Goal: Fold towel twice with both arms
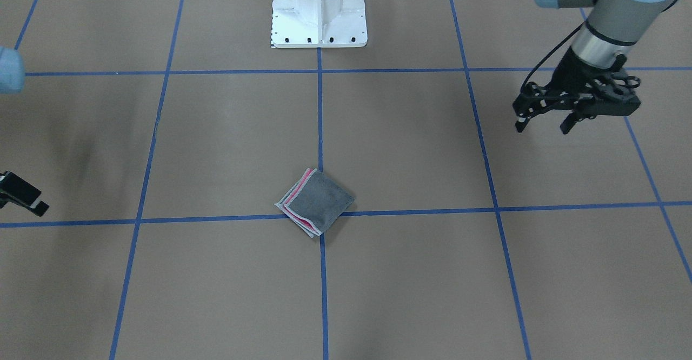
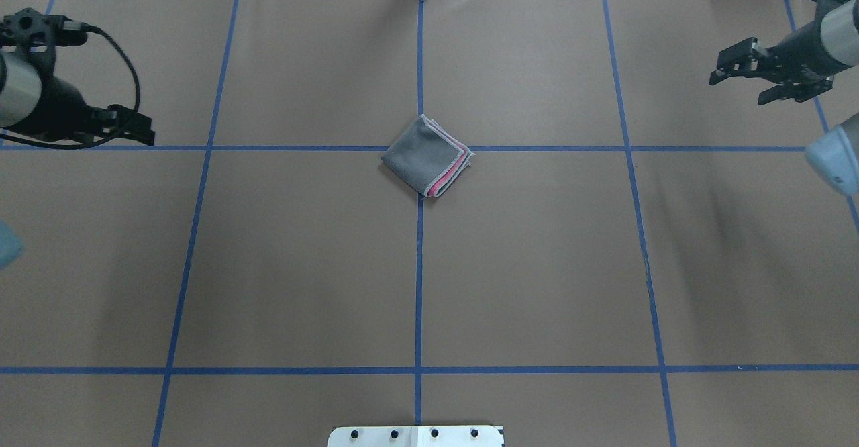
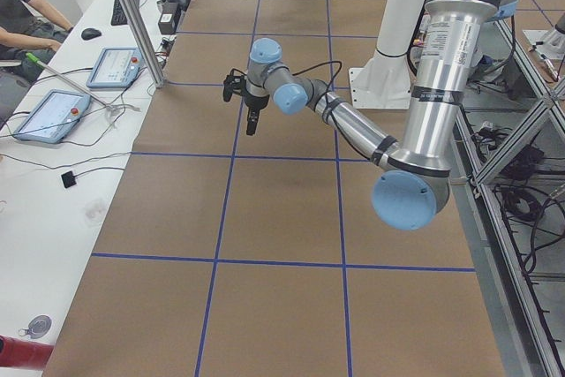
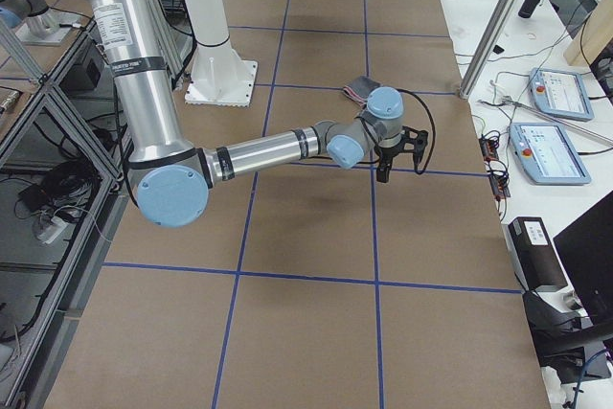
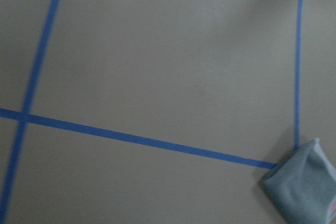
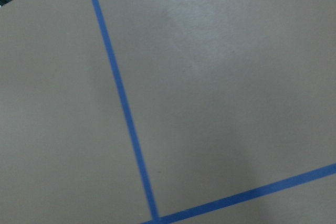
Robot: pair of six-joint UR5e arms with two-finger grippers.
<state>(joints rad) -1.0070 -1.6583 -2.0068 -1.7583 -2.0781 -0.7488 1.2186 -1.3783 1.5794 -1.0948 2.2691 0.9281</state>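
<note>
you've got the towel (image 2: 427,156) lying flat at the middle of the table (image 2: 302,266), right on the crossing of two blue tape (image 2: 419,286) lines. it's folded down to a small square, turned like a diamond, dark grey face up. the stacked edges, with pink strips and the light border showing, face the robot's right and its near side. nothing touches it.

the left gripper (image 1: 541,128) hangs above the table, well off to the robot's left of the towel. its fingers (image 1: 519,123) are clearly apart with nothing between them. the right gripper (image 2: 737,90) is well off on the other side, about halfway out to the table's right edge and a little farther from the robot than the towel. its fingers are spread too, and empty.

from the left wrist view you see the towel's grey corner at the lower right edge, with a tape line running down to it. the right wrist view gives you only brown table and a tape crossing.

the white base (image 1: 319,19) stands on the table's centre line, on the robot's side, well apart from the towel. in the left side view a person (image 3: 18,15) sits at a white desk along the table's far edge, with two tablets (image 3: 115,66) lying on it.
</note>
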